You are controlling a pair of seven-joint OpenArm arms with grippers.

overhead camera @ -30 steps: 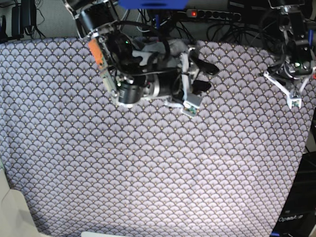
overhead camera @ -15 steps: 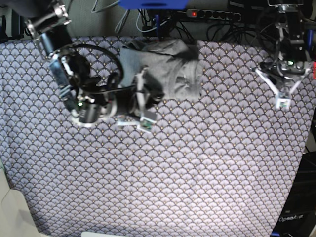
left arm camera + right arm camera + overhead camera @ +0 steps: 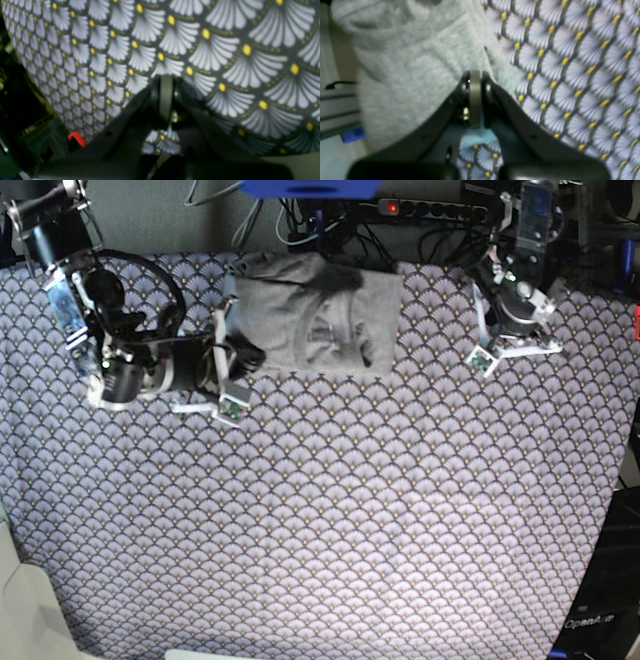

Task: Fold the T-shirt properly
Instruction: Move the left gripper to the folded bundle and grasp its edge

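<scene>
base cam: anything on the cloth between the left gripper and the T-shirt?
Nothing: in the base view only bare purple fan-patterned tablecloth lies between the left gripper and the folded T-shirt. The left wrist view also shows cloth, with dark equipment and a red object past the table's edge.

The shirt's [image 3: 415,62] top ran past the right wrist picture's edge, its weave blurred. The left gripper [image 3: 163,100] was out of focus; its fingertips were indistinct.
</scene>
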